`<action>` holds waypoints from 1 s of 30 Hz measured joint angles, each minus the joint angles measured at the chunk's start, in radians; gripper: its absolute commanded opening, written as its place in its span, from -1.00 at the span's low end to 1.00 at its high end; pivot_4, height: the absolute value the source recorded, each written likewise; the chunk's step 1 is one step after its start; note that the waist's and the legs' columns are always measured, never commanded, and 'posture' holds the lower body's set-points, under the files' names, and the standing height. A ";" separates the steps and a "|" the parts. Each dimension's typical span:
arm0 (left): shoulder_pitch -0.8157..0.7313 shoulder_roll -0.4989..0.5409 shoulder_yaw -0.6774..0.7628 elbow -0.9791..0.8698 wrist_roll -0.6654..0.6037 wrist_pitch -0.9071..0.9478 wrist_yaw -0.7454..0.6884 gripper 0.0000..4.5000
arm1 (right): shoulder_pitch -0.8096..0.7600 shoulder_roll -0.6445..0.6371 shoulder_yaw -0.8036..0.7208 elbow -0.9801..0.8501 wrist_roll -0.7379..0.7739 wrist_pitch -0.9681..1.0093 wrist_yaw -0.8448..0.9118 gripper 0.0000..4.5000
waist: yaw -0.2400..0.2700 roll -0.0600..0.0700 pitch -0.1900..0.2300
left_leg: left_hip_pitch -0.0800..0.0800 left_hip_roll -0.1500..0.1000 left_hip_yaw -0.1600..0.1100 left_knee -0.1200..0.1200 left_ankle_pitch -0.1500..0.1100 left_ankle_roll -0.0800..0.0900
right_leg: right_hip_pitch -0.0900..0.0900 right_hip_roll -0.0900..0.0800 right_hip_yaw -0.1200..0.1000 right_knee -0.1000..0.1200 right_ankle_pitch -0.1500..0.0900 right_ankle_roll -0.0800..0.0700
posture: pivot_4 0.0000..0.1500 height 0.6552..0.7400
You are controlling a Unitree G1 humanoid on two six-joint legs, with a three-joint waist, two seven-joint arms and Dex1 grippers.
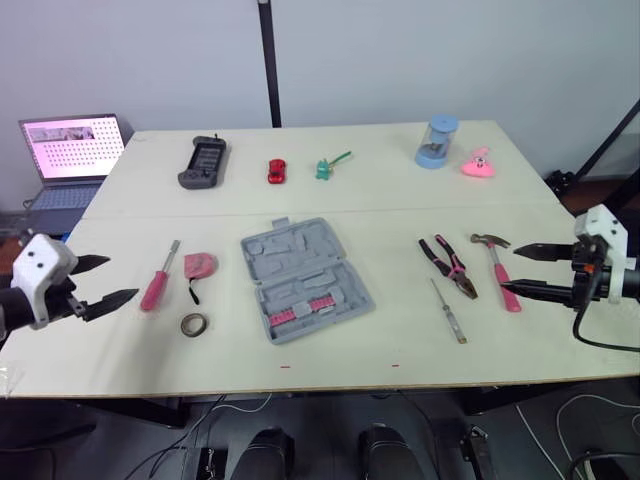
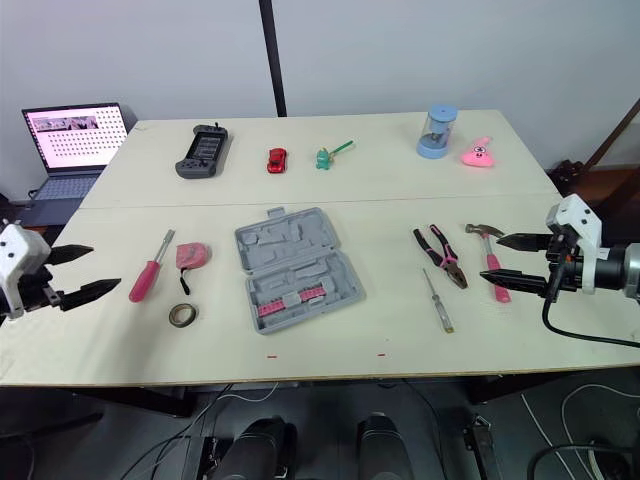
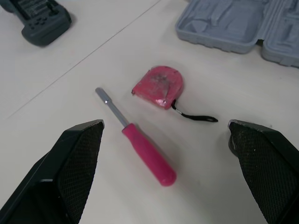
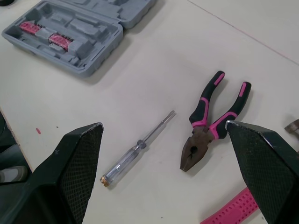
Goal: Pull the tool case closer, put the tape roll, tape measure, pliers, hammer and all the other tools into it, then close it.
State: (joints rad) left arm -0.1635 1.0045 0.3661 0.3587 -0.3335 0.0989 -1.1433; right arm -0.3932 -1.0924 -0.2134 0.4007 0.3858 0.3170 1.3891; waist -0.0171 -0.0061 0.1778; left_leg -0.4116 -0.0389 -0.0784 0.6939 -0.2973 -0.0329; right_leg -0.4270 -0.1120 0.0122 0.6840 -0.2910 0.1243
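Note:
The grey tool case [image 1: 305, 277] lies open mid-table, a row of pink bits in its near half. To its left lie a pink tape measure [image 1: 200, 265], a pink-handled screwdriver [image 3: 142, 149] and a tape roll [image 1: 194, 324]. My left gripper [image 1: 120, 278] hovers open just left of the screwdriver, holding nothing. Right of the case are the pliers [image 4: 212, 123], a clear-handled screwdriver [image 4: 138, 149] and a pink-handled hammer [image 1: 498, 266]. My right gripper [image 1: 510, 269] is open at the hammer's right side, its near fingertip close to the handle end.
Along the far side sit a grey handheld console [image 1: 203, 162], a red toy car [image 1: 277, 171], a green toy [image 1: 328, 165], a blue canister [image 1: 437, 142] and a pink object [image 1: 478, 164]. A laptop [image 1: 70, 155] stands beyond the far-left corner.

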 measured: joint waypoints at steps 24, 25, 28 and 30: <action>-0.039 -0.131 -0.043 -0.158 -0.016 0.113 0.091 1.00 | -0.146 0.145 0.191 -0.139 -0.058 0.160 -0.106 0.98 | -0.001 0.000 0.000 | 0.000 0.000 0.000 0.002 0.000 0.000 | -0.001 0.000 0.000 0.003 0.000 0.000 | 1.00 -0.53; -0.027 -0.156 -0.056 -0.199 -0.013 0.132 0.125 1.00 | -0.169 0.176 0.226 -0.137 -0.080 0.157 -0.121 0.98 | -0.001 0.000 0.000 | 0.000 0.000 0.000 0.002 0.000 0.000 | -0.001 0.000 0.000 0.003 0.000 0.000 | 1.00 -0.53; 0.007 -0.202 -0.098 -0.297 -0.003 0.195 0.198 1.00 | -0.219 0.256 0.297 -0.111 -0.135 0.116 -0.157 0.98 | 0.000 0.000 0.000 | 0.000 0.000 0.000 0.002 0.000 0.000 | -0.001 0.000 0.000 0.003 0.000 0.000 | 1.00 -0.53; 0.026 -0.236 -0.136 -0.353 0.006 0.244 0.243 1.00 | -0.283 0.326 0.351 -0.046 -0.195 0.053 -0.190 0.75 | 0.000 0.000 0.000 | 0.000 0.000 0.000 0.003 0.001 -0.001 | -0.001 0.000 0.000 0.004 0.000 0.000 | 1.00 -0.53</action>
State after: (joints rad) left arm -0.1371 0.7687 0.2303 0.0056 -0.3273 0.3426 -0.9003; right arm -0.6766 -0.7666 0.1371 0.3548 0.1905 0.3699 1.1994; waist -0.0175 -0.0065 0.1778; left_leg -0.4118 -0.0393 -0.0786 0.6965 -0.2967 -0.0338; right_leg -0.4279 -0.1119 0.0122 0.6876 -0.2909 0.1247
